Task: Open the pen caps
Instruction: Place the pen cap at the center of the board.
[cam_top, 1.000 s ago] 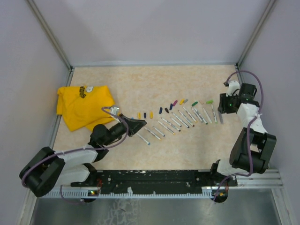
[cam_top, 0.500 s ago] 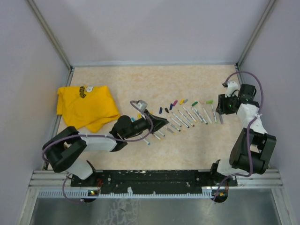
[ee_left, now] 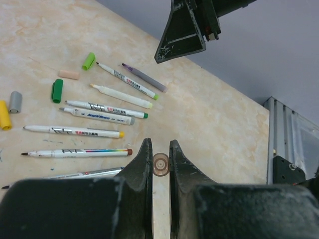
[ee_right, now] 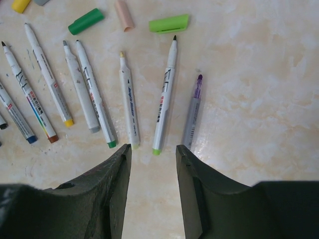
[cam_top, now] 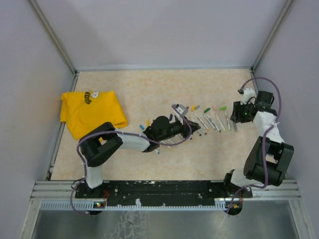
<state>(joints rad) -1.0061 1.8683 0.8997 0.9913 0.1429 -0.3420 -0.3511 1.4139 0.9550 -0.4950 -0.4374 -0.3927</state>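
Now our left gripper (ee_left: pixel 159 144) is clenched on a thin whitish pen (ee_left: pixel 160 165), seen end-on; our right gripper (ee_right: pixel 153 148) hangs released. Loose, small coloured plastic pen caps (ee_right: pixel 169 23) lie mid-table (cam_top: pixel 149 89), beyond the bare pen barrels (ee_right: pixel 164 94). We should hold firm and pull straight.

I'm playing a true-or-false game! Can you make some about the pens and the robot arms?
The pens have their caps on. False: the caps lie loose beyond the tips.
A yellow cloth lies left of the pens. True.
The right gripper holds a pen. False: it is open and empty.
A light green cap lies near a pen's tip. True.
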